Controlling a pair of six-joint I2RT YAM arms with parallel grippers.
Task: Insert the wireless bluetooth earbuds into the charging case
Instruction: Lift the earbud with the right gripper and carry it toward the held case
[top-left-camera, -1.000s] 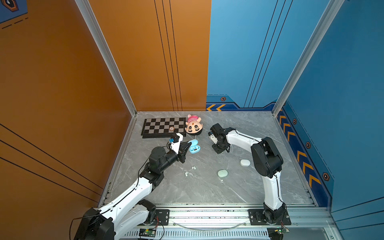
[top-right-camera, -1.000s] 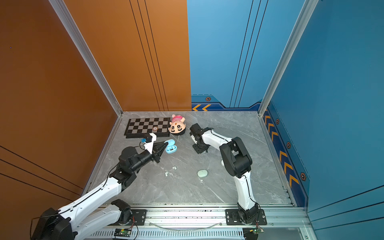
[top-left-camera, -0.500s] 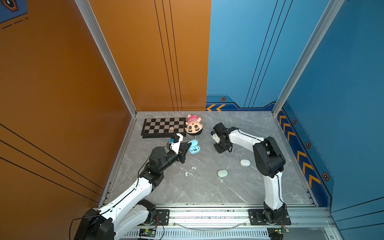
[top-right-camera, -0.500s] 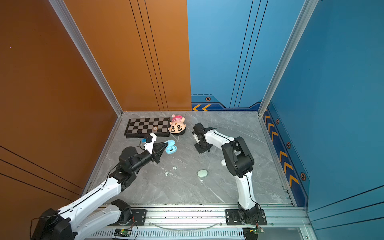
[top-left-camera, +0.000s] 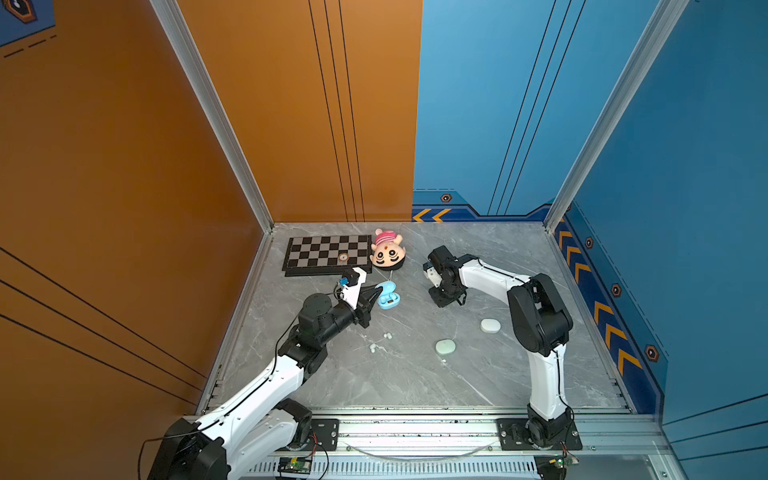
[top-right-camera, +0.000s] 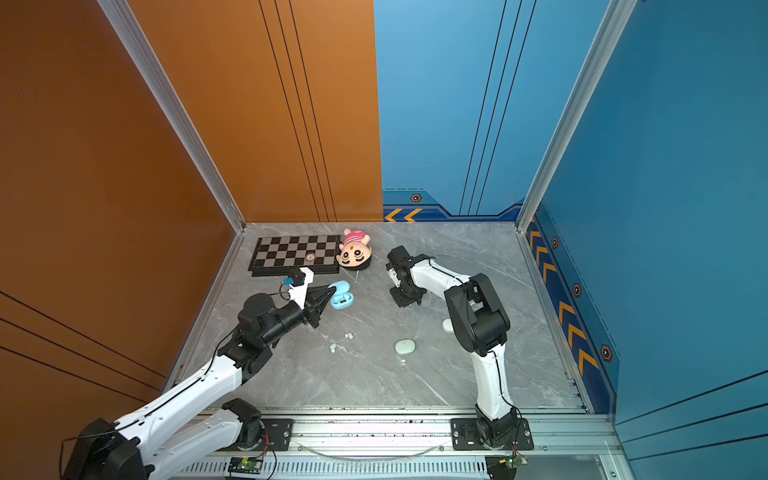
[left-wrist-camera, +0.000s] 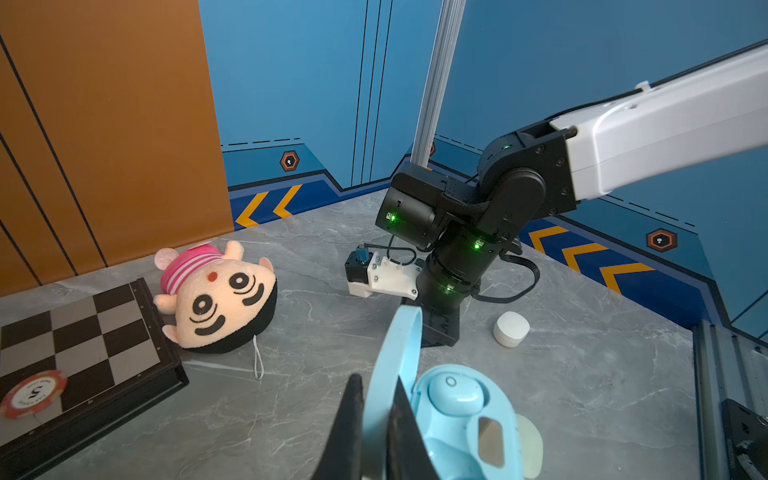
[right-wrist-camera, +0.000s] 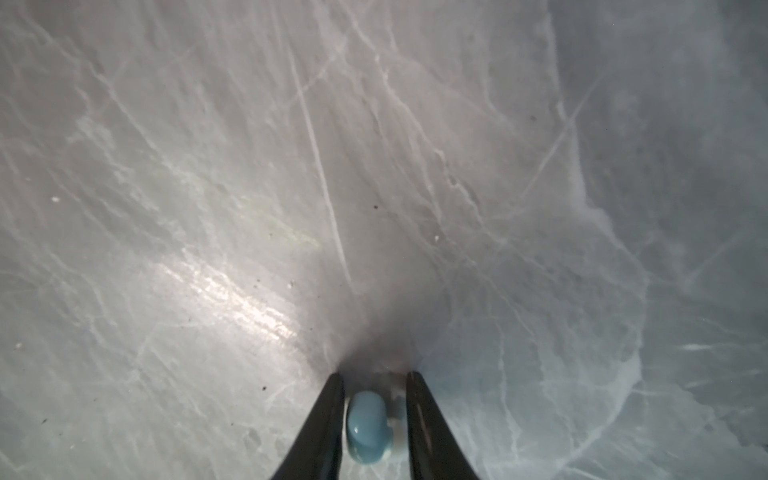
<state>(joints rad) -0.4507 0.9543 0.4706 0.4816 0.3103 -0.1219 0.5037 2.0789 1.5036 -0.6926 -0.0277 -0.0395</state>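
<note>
Chessboard (top-left-camera: 324, 253) far L, one chip (top-left-camera: 343, 257) on it. L gripper (top-left-camera: 379, 287): fingers clamped on the upright lid (left-wrist-camera: 399, 353) of the open blue charging case (top-left-camera: 388, 300). Inside, one blue earbud (left-wrist-camera: 453, 392) seated, 2nd slot (left-wrist-camera: 490, 440) bare. White buds (top-left-camera: 372, 348) loose on table (top-left-camera: 415, 386), nearer the front. R gripper (right-wrist-camera: 374, 380): tips at table level, fingers still open around a light blue earbud (right-wrist-camera: 368, 424). Pale green case (top-left-camera: 445, 346) & white case (top-left-camera: 490, 325) both shut, contents hidden.
</note>
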